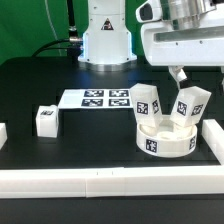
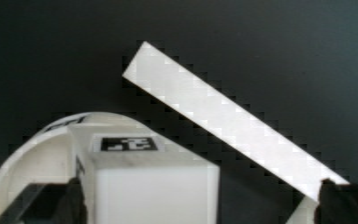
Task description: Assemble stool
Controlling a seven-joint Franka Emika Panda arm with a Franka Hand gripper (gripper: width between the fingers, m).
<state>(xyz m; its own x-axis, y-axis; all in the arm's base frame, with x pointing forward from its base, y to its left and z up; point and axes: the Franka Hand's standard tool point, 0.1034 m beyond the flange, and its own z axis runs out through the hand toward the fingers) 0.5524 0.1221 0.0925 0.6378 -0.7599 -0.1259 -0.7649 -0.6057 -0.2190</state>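
1 leg (image 1: 147, 102) and a 2nd leg (image 1: 189, 103) stand on the round seat (image 1: 165, 142) (3rd leg (image 1: 46, 120) well apart, toward the exterior view's left); my gripper (image 1: 182, 79) hangs released, jaws wide, over the 2nd leg.

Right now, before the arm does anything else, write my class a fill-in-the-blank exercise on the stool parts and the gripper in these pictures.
1. The seat carries ___ legs.
2. The loose leg lies on the table, on the exterior view's ___ of the seat.
3. The gripper hovers above the seat with its jaws ___.

Missing words: two; left; open.
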